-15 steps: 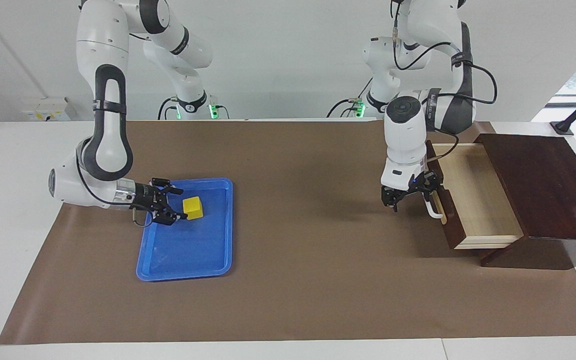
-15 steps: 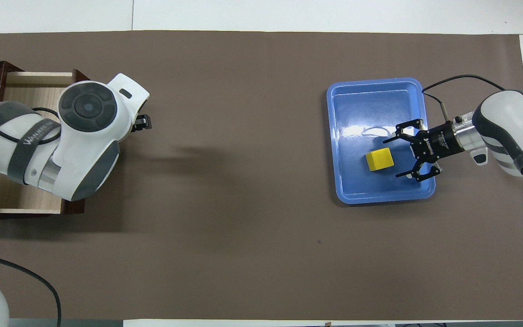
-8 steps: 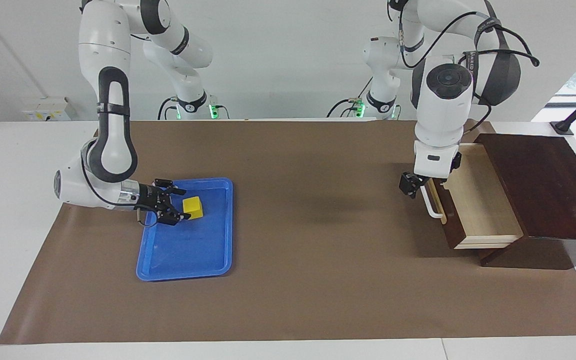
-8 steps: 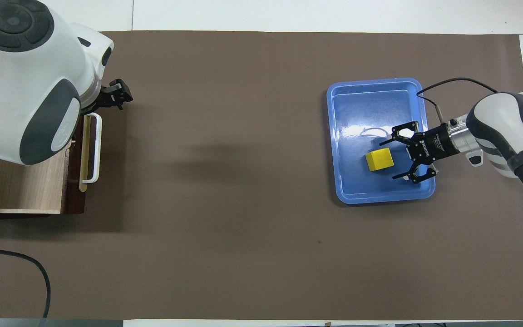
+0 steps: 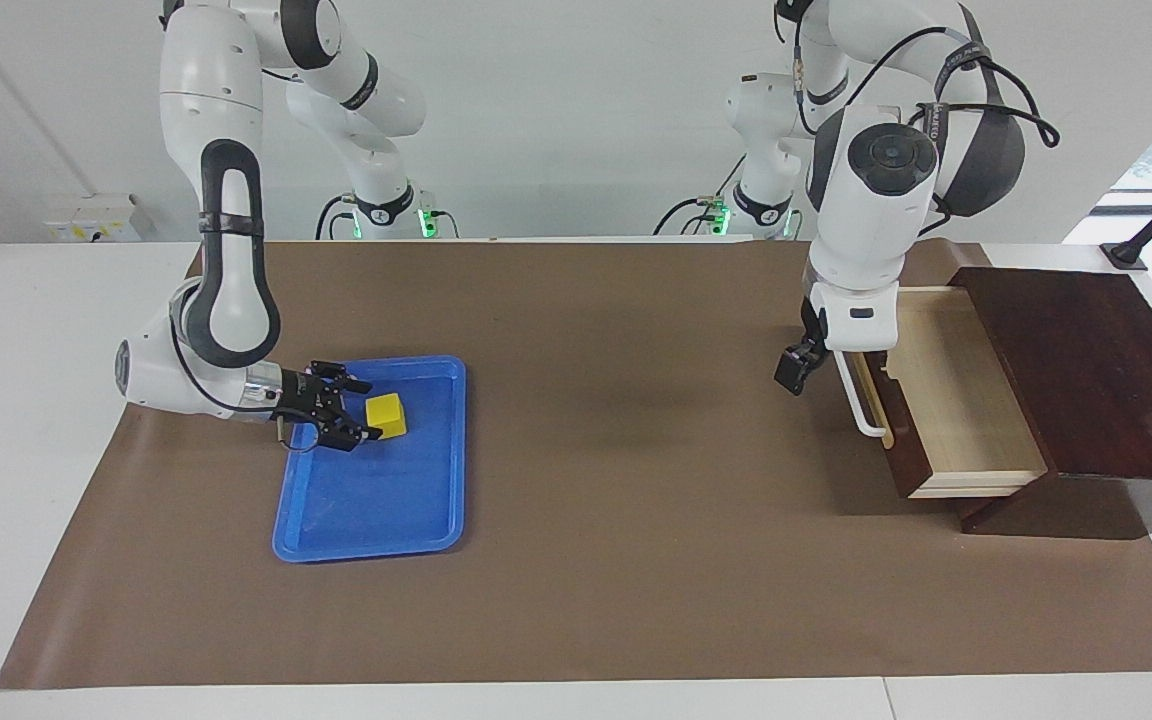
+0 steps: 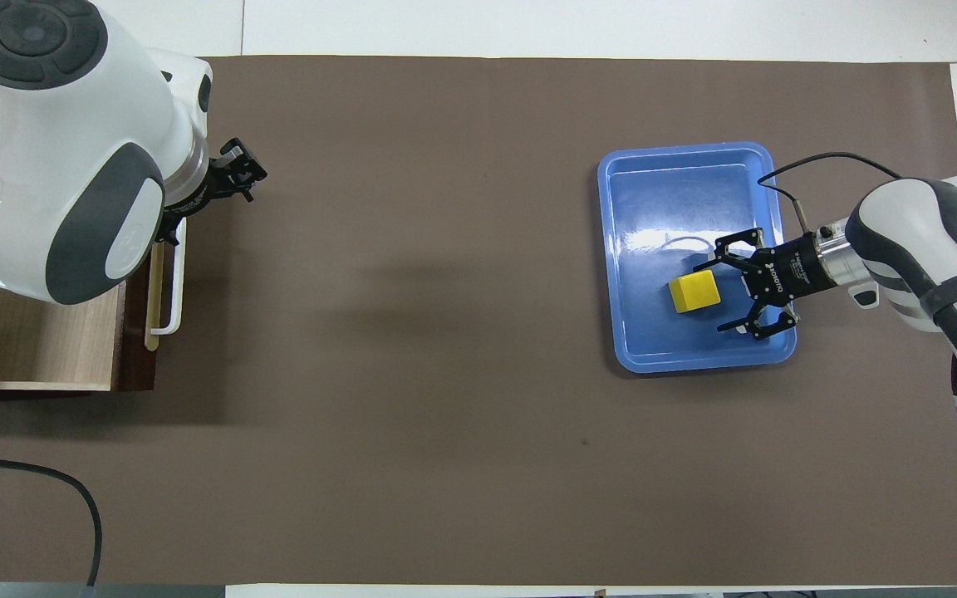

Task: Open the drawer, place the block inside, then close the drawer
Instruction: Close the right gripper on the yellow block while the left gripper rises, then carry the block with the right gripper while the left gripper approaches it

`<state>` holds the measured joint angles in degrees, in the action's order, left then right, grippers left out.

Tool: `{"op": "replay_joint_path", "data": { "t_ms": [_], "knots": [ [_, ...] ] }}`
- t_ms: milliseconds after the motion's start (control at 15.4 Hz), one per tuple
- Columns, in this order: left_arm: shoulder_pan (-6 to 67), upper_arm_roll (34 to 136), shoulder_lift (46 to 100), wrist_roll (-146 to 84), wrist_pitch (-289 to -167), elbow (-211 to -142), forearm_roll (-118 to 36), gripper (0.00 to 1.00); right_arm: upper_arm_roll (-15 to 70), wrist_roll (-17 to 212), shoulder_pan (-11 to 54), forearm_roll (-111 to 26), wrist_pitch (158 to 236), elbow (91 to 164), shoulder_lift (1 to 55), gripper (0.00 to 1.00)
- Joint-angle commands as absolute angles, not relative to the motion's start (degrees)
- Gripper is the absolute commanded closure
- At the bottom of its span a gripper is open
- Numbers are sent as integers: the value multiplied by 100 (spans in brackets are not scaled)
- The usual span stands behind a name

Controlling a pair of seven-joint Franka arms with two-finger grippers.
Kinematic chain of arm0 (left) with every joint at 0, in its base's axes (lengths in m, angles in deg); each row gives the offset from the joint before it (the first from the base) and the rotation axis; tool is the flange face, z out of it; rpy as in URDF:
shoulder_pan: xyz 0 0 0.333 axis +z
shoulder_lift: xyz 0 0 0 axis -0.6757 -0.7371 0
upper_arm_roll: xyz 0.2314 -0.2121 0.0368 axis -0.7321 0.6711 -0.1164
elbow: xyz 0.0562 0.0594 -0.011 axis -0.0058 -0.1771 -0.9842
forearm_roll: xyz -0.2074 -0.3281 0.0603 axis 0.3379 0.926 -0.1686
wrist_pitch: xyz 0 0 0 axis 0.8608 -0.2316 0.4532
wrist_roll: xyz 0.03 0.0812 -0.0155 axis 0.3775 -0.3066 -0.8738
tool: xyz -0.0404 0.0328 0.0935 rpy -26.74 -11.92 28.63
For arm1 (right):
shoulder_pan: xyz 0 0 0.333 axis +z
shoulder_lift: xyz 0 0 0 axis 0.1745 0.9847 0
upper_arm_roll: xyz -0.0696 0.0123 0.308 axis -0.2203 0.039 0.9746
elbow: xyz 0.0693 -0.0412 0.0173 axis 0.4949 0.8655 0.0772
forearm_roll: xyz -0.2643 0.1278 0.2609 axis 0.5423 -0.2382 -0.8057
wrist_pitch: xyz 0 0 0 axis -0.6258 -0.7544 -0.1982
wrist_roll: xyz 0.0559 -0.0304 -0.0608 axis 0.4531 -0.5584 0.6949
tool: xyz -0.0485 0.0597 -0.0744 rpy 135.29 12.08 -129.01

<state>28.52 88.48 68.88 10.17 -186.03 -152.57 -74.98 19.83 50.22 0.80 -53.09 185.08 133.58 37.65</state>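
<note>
Brown matting [image 5: 576, 520] covers a white table before a pale wall. At the left arm's end the drawer [image 5: 946, 400] stands pulled out, its pale interior partly hidden overhead by the arm. The blue tray [image 5: 406, 510] holds the block [image 5: 386, 416]. Spread wide, the right gripper [image 5: 356, 410] flanks the block; the left gripper [image 5: 792, 372], spread too, hangs over the matting beside the drawer's handle [image 5: 861, 405].

Your right gripper [image 5: 353, 410] lies low over the blue tray [image 5: 436, 520], fingers wide apart. Your left gripper [image 5: 792, 370] hangs up high, away from the tray, fingers apart.
</note>
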Motion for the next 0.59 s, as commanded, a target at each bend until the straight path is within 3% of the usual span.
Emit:
{"op": "replay_joint_path", "data": {
  "t_ms": [0,195,325,455,520],
  "knots": [
    [2888,8790,6943,1308,-18492,-15223,-7222,0,2001,5094,29,-5503,18591,13458,3692,0],
    [2986,8772,7013,1448,-18651,-15382,-7010,0,1992,5085,21,-5618,18582,13467,3692,0],
    [2968,8781,7004,1921,-18852,-15382,-6975,0,2001,5085,21,-5618,18582,13467,3692,8],
    [2924,8781,7004,2466,-18889,-15391,-6966,0,2001,5085,21,-5627,18591,13467,3692,37],
    [2907,8781,7013,2704,-18915,-15400,-6966,0,2001,5085,29,-5627,18591,13476,3692,57]
  ]
}}
